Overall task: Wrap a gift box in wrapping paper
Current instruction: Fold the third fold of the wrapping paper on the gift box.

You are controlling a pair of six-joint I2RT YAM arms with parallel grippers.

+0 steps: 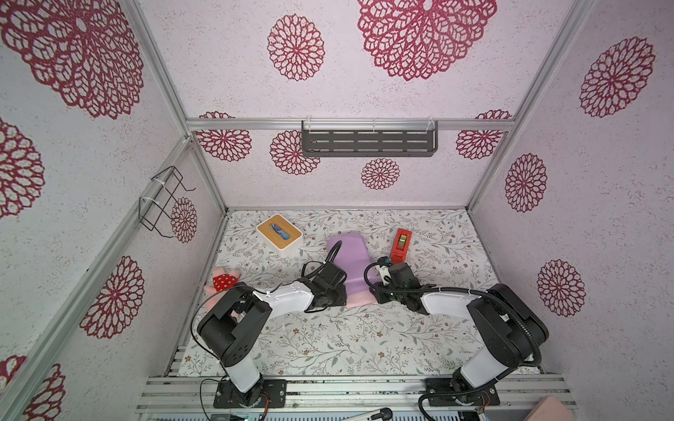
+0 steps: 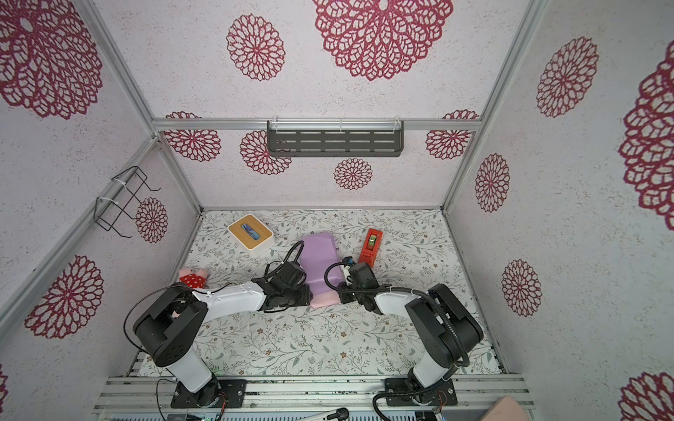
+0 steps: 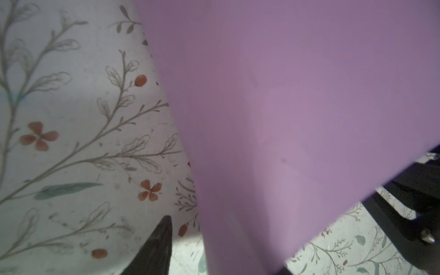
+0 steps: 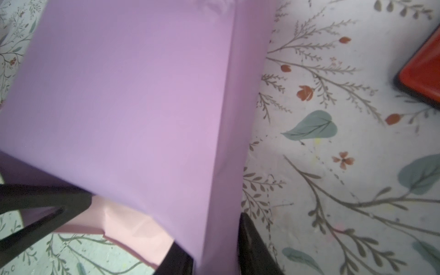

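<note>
Overhead, in both top views, the wrapping paper (image 1: 348, 260) (image 2: 319, 255) lies mid-table, lilac up, between the left gripper (image 1: 333, 295) and the right gripper (image 1: 381, 295). Left wrist: jaws spread astride its edge, the visible finger (image 3: 157, 247) clear of it. Right wrist: fingers (image 4: 252, 247) flank a lilac fold, pink face showing beside.

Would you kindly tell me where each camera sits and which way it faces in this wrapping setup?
Top views: high above the arm bases, looking down at the floral table covering; both arms show, left gripper and right gripper at the wrapping paper.
Left wrist: on the left arm, looking past one own finger at lilac paper.
Right wrist: on the right arm, looking along both fingers, which flank a paper fold.
Shared: both wrist views show the paper; right wrist and top views show the red tape dispenser.
</note>
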